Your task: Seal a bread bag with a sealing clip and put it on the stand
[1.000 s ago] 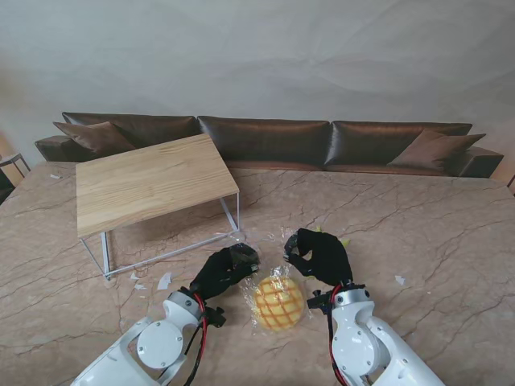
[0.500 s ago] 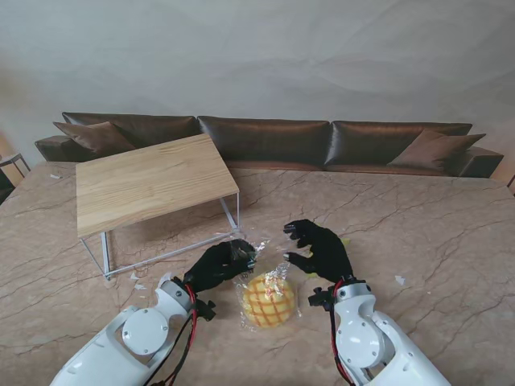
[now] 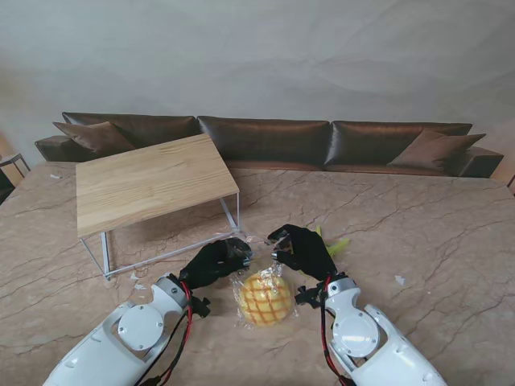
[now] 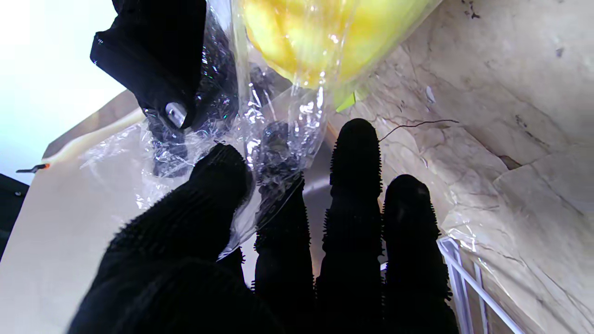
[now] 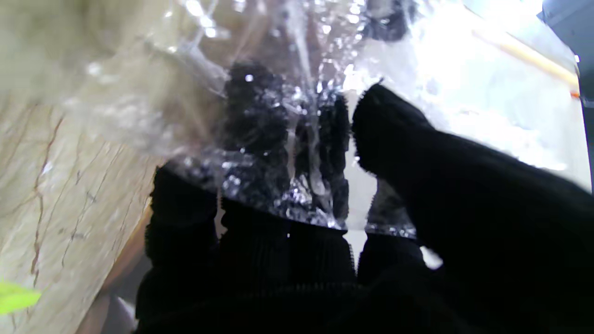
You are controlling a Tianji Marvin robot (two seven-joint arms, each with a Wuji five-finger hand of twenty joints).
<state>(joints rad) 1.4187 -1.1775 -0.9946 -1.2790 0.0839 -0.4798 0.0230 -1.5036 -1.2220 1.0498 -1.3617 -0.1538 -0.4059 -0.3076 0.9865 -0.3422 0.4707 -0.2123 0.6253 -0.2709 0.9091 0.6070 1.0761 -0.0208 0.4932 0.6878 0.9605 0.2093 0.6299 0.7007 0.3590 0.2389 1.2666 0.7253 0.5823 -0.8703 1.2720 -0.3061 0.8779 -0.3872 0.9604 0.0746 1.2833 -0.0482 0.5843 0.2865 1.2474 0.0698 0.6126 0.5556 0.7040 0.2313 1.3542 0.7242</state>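
Note:
A clear bread bag holding a round yellow bun hangs a little over the marble table between my two black-gloved hands. My left hand pinches the bag's crinkled mouth between thumb and index finger. My right hand grips the same film from the other side; the right wrist view shows plastic pressed between its thumb and fingers. A green sealing clip lies on the table just right of my right hand, held by neither. The wooden-topped stand is at the far left.
The stand's white wire legs come down just beyond my left hand. Small white scraps lie near the stand's foot, with another at the right. A dark sofa runs along the table's far edge.
The bag and bun have shifted left and farther from me. My right hand opened, moved left off the green clip's spot and closed on the bag's mouth. My left hand kept its hold.

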